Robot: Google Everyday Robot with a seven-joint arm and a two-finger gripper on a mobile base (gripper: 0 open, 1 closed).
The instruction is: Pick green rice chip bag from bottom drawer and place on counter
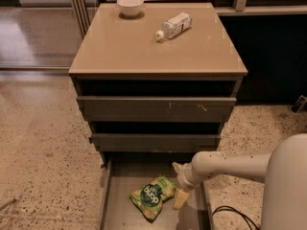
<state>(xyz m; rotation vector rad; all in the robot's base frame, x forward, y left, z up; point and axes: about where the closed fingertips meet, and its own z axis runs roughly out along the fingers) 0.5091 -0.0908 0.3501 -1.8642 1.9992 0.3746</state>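
Note:
The green rice chip bag lies flat in the open bottom drawer, near its middle. My gripper hangs inside the drawer, just right of the bag and close to its right edge. One pale finger points down beside the bag, another short one sticks up to the left. The white arm comes in from the right. The beige counter tops the cabinet above.
A white bottle lies on its side on the counter, and a white bowl stands at its back left. Two upper drawers stand slightly pulled out above the bottom one. A black cable lies on the speckled floor at right.

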